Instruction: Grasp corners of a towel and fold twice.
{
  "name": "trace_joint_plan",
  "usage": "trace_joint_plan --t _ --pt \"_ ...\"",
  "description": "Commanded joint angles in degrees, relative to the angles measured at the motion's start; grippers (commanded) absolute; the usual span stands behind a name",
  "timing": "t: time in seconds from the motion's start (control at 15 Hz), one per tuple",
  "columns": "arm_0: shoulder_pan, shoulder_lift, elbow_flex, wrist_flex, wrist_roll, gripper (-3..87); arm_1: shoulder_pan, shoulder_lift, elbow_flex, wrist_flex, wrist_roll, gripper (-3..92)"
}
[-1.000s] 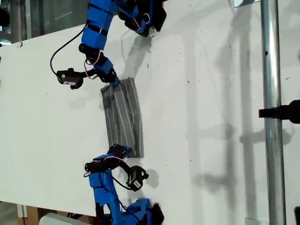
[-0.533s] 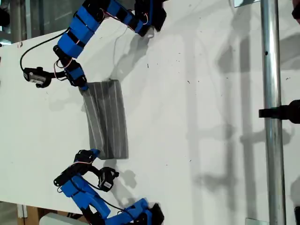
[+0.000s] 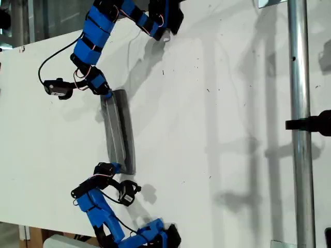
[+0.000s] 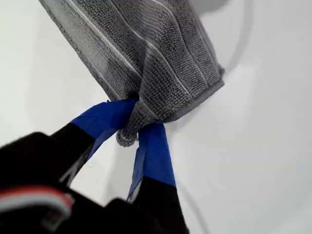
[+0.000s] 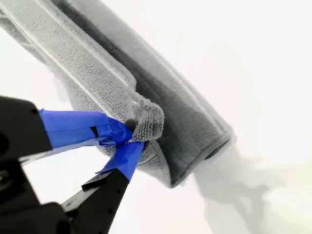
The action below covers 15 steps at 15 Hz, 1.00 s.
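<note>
White table (image 3: 232,103); towel (image 3: 120,132) narrower than 0.5 s ago; my first gripper (image 4: 131,127), my second gripper (image 5: 127,137) jaws clenched on corners.

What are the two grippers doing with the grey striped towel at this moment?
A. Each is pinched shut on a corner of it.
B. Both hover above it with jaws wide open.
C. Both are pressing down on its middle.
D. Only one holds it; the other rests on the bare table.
A. In the wrist views my first gripper and my second gripper each clamp taped jaws on a corner of the towel, which stretches between the arms.
</note>
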Motion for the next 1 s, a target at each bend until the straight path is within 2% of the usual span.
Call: trace_joint_plan --t 0.0,0.47,0.6,0.73,0.93 --pt "0.5 3.3 6.2 -5.2 -2.2 -3.0 -1.2 -0.5 0.7 -2.5 1.4 -0.2" --pt "-5.7 1.3 16.6 -11.9 -2.4 -2.9 0.3 -10.1 0.3 -6.7 3.0 0.0" --pt "-8.8 -0.4 16.6 -12.0 -2.9 5.2 2.5 -11.7 0.3 -6.2 3.1 13.8" --pt "-10.1 1.6 16.5 -9.8 -4.0 20.3 4.2 -10.5 1.1 -3.2 3.7 19.2" --pt "-6.8 15.8 18.2 -4.2 -6.6 22.0 9.2 0.0 8.7 -0.7 5.5 32.8"
